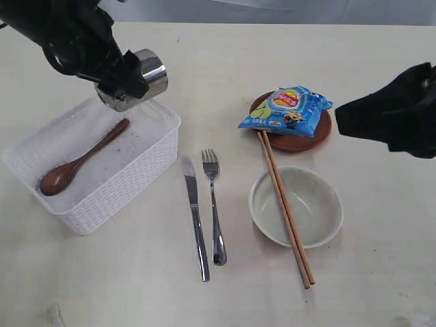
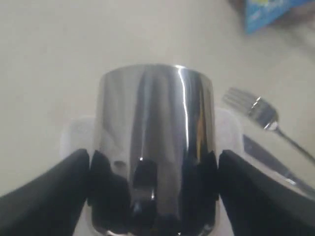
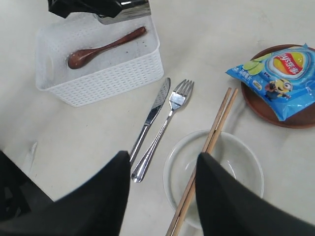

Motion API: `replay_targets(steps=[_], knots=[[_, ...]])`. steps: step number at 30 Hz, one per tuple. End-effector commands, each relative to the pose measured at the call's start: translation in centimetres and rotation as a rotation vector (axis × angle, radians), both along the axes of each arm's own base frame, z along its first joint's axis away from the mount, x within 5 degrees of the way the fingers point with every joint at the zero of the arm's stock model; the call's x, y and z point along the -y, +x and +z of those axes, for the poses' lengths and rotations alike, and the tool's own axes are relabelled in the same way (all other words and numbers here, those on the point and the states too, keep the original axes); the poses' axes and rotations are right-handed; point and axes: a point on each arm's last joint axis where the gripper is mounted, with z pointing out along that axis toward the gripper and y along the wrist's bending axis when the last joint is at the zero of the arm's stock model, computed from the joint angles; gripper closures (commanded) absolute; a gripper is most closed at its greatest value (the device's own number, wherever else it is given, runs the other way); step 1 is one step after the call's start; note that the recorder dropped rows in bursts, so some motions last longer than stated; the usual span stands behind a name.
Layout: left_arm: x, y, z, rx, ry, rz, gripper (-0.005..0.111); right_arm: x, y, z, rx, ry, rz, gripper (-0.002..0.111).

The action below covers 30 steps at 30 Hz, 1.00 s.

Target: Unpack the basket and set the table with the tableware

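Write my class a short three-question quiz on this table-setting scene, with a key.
1. True or false: the wooden spoon lies inside the basket.
2. What does the left tool hold? A nothing; B a steel cup; C a glass bottle.
3. Fill in: the chopsticks rest across the ___.
Key: 1 true; 2 B; 3 bowl.

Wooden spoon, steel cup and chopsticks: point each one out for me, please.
wooden spoon [image 1: 85,158], exterior view, middle of its handle.
steel cup [image 2: 155,142], left wrist view, shiny side wall.
chopsticks [image 1: 285,208], exterior view, halfway along the pair.
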Motion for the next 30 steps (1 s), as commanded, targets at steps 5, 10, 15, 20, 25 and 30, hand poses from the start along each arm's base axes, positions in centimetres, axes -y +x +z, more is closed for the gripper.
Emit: replay_targets(steps=[5, 10, 15, 20, 25, 30], knots=[[1.3, -2.1, 4.2, 0.077, -0.272, -0.088, 0.107, -0.6, 1.5, -1.5, 0.022, 0.032, -0.053, 0.067], [2.3, -2.6, 5.1, 0.068, -0.412, -0.157, 0.107, -2.1, 3.6, -3.9, -0.043, 0.117, -0.123, 0.08], [2.7, -3.4, 4.6, 0.081, -0.487, -0.219, 0.107, -3.9, 7.0, -5.1, -0.016, 0.222, -0.202, 0.108], [2.9, -4.0, 3.2, 0.107, -0.6, -0.217, 0.107, -5.3, 9.3, -7.5, -0.1, 0.255, -0.276, 0.108], [2.8, -4.5, 1.8, 0.138, -0.639, -0.238, 0.107, -6.6, 9.8, -8.6, -0.119, 0.272, -0.248, 0.108], [2.5, -5.2, 0.1, 0.127, -0.598, -0.265, 0.107, -6.9, 10.0, -7.8, -0.092, 0.329, -0.243, 0.108]])
